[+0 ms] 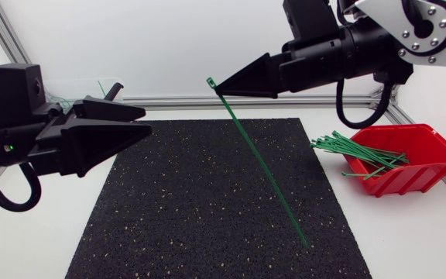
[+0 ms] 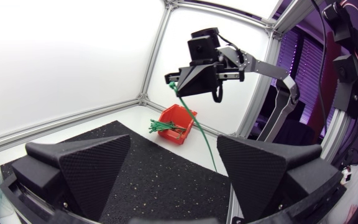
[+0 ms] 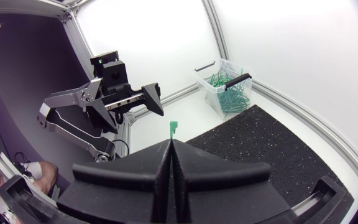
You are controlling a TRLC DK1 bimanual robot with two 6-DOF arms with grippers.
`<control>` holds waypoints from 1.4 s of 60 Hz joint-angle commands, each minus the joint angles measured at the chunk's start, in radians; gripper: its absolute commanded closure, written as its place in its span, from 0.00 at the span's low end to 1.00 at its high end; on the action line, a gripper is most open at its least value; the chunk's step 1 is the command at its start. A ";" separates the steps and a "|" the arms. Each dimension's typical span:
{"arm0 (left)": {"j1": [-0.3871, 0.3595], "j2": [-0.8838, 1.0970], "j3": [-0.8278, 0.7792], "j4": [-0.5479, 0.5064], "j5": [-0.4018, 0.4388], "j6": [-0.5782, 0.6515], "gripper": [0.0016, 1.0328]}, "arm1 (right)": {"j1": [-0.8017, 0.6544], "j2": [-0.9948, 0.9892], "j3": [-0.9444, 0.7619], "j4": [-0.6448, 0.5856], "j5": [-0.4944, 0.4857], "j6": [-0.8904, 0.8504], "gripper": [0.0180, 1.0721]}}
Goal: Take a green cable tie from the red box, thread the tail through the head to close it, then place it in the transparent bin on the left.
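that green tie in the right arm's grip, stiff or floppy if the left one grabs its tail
Probably springy rather than limp: the cable tie runs nearly straight from the right pincer down toward the mat, held only near its head. Likely very light and thin, so the tail may flex or slip aside when touched.

Head camera: fixed overhead, looking down on the black mat (image 1: pixel 207 194). Left wrist camera faces the red box (image 2: pixel 185 134); right wrist camera faces the transparent bin (image 3: pixel 219 106). All three share the mat.
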 commanded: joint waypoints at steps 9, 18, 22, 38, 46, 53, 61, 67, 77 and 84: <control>-0.037 0.119 0.017 0.167 0.042 -0.164 0.07 | -0.007 -0.034 -0.097 0.220 -0.066 0.206 0.94; -0.037 0.184 0.025 0.261 0.049 -0.242 0.07 | 0.024 -0.023 -0.089 0.292 -0.073 0.267 0.94; -0.037 0.199 0.034 0.290 0.049 -0.271 0.08 | 0.039 -0.011 -0.089 0.328 -0.069 0.298 0.94; -0.066 0.233 0.054 0.342 0.047 -0.326 0.11 | 0.088 0.032 -0.084 0.368 -0.047 0.330 0.94; -0.089 0.237 0.053 0.359 0.049 -0.342 0.17 | 0.097 0.054 -0.092 0.386 -0.043 0.333 0.94; -0.106 0.240 0.051 0.360 0.053 -0.354 0.20 | 0.108 0.057 -0.100 0.394 -0.036 0.335 0.94; -0.118 0.240 0.053 0.362 0.055 -0.358 0.26 | 0.116 0.060 -0.103 0.397 -0.029 0.335 0.94; -0.121 0.243 0.053 0.376 0.056 -0.375 0.31 | 0.123 0.061 -0.109 0.406 -0.024 0.338 0.94; -0.118 0.249 0.050 0.403 0.058 -0.405 0.43 | 0.137 0.066 -0.110 0.406 -0.016 0.336 0.94; -0.121 0.249 0.047 0.408 0.059 -0.409 0.46 | 0.145 0.071 -0.109 0.407 -0.015 0.336 0.94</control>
